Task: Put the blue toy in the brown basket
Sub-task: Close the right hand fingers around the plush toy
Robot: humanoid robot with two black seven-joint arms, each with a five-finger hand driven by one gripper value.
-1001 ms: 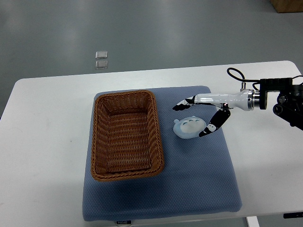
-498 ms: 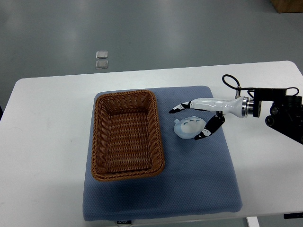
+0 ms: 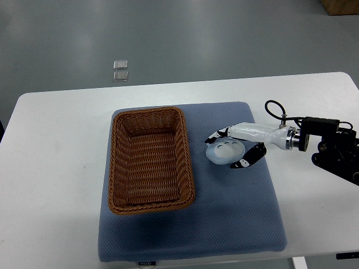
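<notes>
the right hand reaches in from the picture's right edge, its white and black fingers closing around the blue toy, one finger set along the toy's far side and another, black-tipped, against its near right edge. whether the grip is firm cannot be told from this steep view. the single blue toy, a pale, rounded piece with small markings on its top face, lies flat on the blue mat, just right of the basket and apart from it; its long axis runs roughly left to right, and which end is its front cannot be made out. one brown basket, woven and rectangular, sits on the mat's left half with its long side running away from the robot; nothing shows inside it. the mat lies on a white surface. beyond the surface's far edge, two small clear squares rest on the grey floor, one just behind the other.
</notes>
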